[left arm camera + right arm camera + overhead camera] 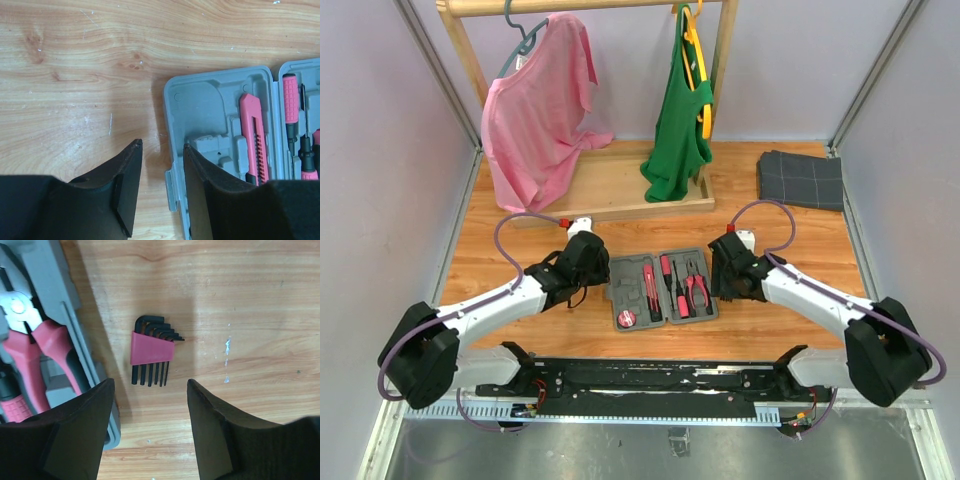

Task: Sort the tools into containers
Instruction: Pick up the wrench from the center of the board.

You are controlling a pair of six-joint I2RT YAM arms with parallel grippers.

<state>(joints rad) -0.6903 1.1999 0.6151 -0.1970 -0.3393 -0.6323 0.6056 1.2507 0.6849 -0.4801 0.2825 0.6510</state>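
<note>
The tabletop (800, 235) carries one open case (205, 107), centred between the arms. The left end effector (162, 145) hangs spread and empty over the case's left wall, one finger outside and one above the left half. The right end effector (150, 389) is also spread and empty, above the hex-key set (151, 349), which lies on the tabletop just beside the case's right wall.

Step in hand, as judged: pick up the hex-key set.
- Centre the right end effector on the red holder, not on the bare key ends.
- Descend straight – the inner finger sits close to the case wall and could catch it.
- Close across the holder's two sides and lift level.
- Use the left end effector to steady the case if it shifts.

Count:
- Case: one, two halves.
- End effectors: two.
- Pliers (30, 342): one, seated.
- Knife (254, 135): one, seated in the left half.
- Screwdrivers (290, 95): at least two – exact number unclear.
- Hex-key set: one, outside the case.
- Round red piece (627, 319): one.
</note>
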